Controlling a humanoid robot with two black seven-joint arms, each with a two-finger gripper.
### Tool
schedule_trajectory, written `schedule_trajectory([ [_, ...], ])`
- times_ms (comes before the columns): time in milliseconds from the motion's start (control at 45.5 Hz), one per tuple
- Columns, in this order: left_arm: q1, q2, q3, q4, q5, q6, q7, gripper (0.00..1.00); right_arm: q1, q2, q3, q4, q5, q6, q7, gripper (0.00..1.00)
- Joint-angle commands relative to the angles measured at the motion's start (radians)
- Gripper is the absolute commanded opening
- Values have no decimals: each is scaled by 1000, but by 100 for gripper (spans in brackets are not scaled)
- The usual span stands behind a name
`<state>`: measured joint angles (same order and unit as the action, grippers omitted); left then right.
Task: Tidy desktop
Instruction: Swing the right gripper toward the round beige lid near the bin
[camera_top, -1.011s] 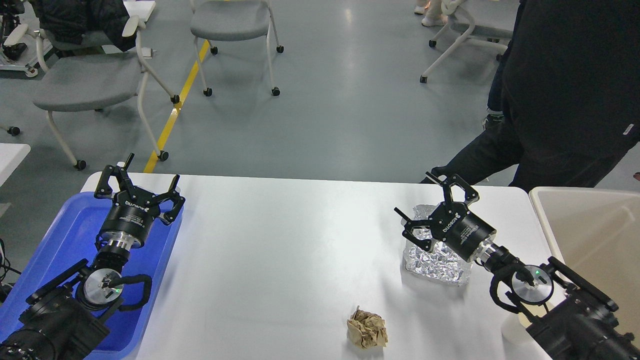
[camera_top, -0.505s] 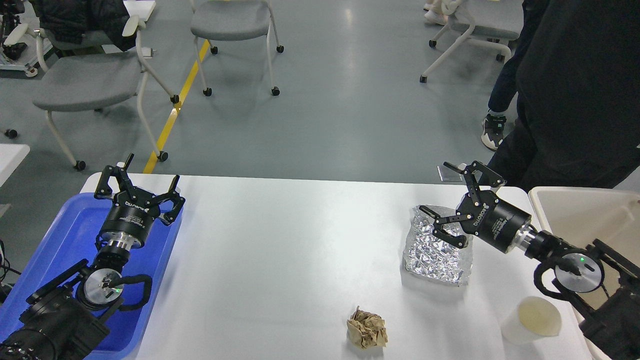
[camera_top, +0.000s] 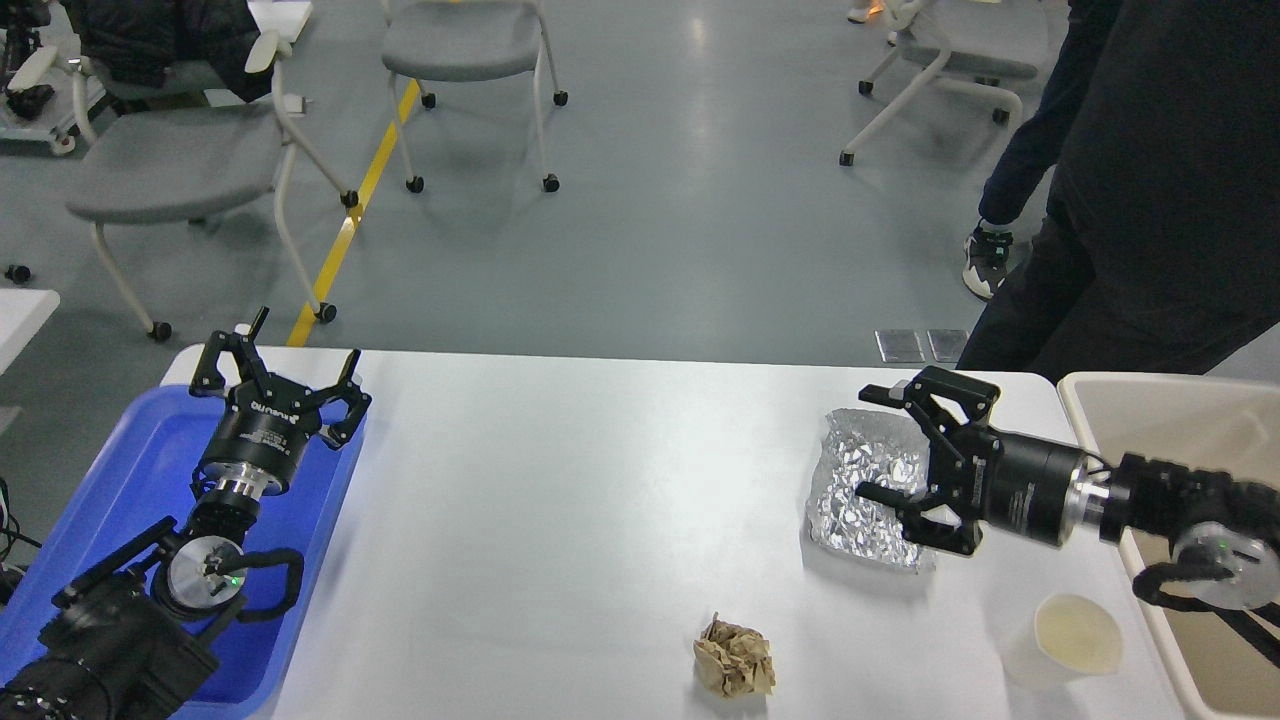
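The white desktop (camera_top: 560, 500) holds a crumpled silver foil sheet (camera_top: 860, 490) at the right, a crumpled brown paper ball (camera_top: 735, 657) near the front edge, and a pale cup (camera_top: 1072, 638) at the front right. My right gripper (camera_top: 868, 444) is open, lies sideways pointing left, and its fingers overlap the foil's right part in the image; I cannot tell if they touch it. My left gripper (camera_top: 277, 375) is open and empty above the far end of the blue tray (camera_top: 130, 470).
A beige bin (camera_top: 1170, 430) stands against the table's right edge. A person in black (camera_top: 1150, 200) stands behind the table's far right corner. Grey wheeled chairs (camera_top: 180, 160) stand on the floor beyond the table.
My right arm has swung right and turned, so its gripper now points left and overlaps the foil in the image. The cup has not moved. The left arm has not moved.
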<state>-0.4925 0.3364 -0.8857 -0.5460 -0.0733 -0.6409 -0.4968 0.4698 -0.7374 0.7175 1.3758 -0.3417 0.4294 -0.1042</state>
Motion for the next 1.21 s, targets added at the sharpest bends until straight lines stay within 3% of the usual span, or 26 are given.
schedule_trajectory([
  [0, 0, 0, 1, 0, 0, 0, 0, 100, 16, -40, -124, 114, -218, -104, 1, 100],
  [88, 0, 0, 1, 0, 0, 0, 0, 100, 52, -43, -171, 106, -330, -159, 3, 100],
  [242, 0, 0, 1, 0, 0, 0, 0, 100, 118, -53, -248, 8, -523, -166, 4, 100],
  [352, 0, 0, 2, 0, 0, 0, 0, 100, 127, -86, -253, -61, -641, -150, 8, 100],
  [593, 0, 1, 2, 0, 0, 0, 0, 100, 162, -234, -251, -52, -671, -78, 12, 100],
  [923, 0, 0, 2, 0, 0, 0, 0, 100, 161, -408, -335, -27, -827, -44, 119, 100],
  [1187, 0, 1, 2, 0, 0, 0, 0, 100, 153, -465, -415, 74, -953, -52, 129, 100],
])
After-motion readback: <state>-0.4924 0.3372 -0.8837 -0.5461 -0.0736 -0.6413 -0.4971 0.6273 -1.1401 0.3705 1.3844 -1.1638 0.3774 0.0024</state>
